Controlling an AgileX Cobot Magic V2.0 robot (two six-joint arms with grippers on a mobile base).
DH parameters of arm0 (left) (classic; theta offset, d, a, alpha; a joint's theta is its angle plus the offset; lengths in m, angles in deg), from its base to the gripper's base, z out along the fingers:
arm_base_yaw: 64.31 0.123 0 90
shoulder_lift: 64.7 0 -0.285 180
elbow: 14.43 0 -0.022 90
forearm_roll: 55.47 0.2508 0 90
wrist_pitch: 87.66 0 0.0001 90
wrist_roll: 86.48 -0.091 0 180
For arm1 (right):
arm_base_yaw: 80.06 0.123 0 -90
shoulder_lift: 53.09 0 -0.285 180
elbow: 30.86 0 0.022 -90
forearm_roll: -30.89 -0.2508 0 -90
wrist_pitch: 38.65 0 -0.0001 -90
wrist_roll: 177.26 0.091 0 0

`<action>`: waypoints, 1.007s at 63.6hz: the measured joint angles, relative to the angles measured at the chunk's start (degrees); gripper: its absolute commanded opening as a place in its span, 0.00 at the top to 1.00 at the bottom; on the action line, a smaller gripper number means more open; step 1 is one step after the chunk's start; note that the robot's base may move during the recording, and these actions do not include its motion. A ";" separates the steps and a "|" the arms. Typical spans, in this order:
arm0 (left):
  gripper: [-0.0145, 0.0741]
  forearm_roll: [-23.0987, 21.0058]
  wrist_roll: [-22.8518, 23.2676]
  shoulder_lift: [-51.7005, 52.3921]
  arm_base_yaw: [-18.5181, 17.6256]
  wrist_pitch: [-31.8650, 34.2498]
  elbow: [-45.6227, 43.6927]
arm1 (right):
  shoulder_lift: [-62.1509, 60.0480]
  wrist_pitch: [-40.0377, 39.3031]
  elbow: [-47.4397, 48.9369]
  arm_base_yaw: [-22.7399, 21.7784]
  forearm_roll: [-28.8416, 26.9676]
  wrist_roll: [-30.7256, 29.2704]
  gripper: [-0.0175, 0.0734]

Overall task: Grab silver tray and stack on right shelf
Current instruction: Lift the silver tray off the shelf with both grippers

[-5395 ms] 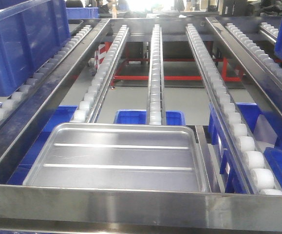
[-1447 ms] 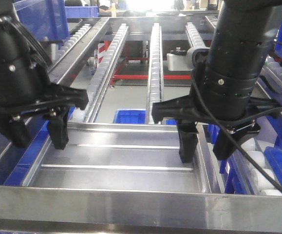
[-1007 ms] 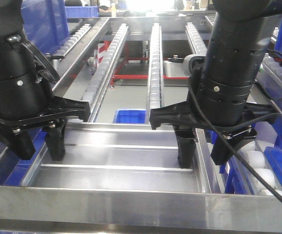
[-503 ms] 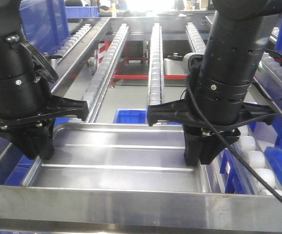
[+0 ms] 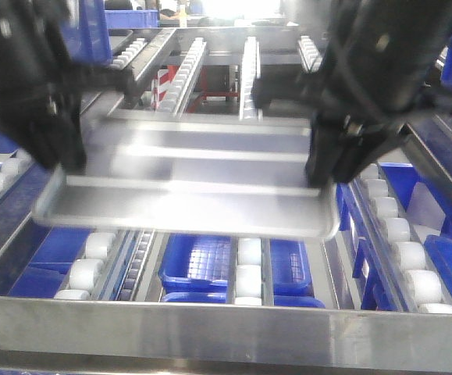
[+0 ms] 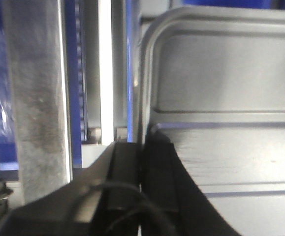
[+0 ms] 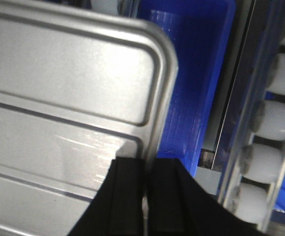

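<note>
the silver tray (image 5: 186,168) hangs in the air above the shelf it was lifted from, clear of its white wheels. its long sides run left to right, it sits roughly level, and it looks blurred. it is shallow, shiny and round-cornered, with a raised rim and two long ribs across its floor. the left claw (image 6: 142,164) pinches its left short rim, the right claw (image 7: 146,172) its right short rim. the shelf is a sloping steel roller rack, its wheel rails running back from a broad flat front bar.
</note>
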 measured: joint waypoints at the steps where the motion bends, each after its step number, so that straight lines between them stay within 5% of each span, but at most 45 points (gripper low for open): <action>1: 0.94 0.13 0.00 0.45 -0.31 -0.44 -0.42 | -0.49 0.38 0.00 0.00 -0.02 0.00 0.75; 26: 0.94 0.58 1.52 4.60 -7.32 -10.70 -6.37 | -10.33 12.86 2.26 -0.11 0.61 0.00 0.75; 64: 0.94 0.72 1.99 4.60 -7.60 -11.50 -7.85 | -10.87 15.71 4.74 -0.11 1.68 0.00 0.75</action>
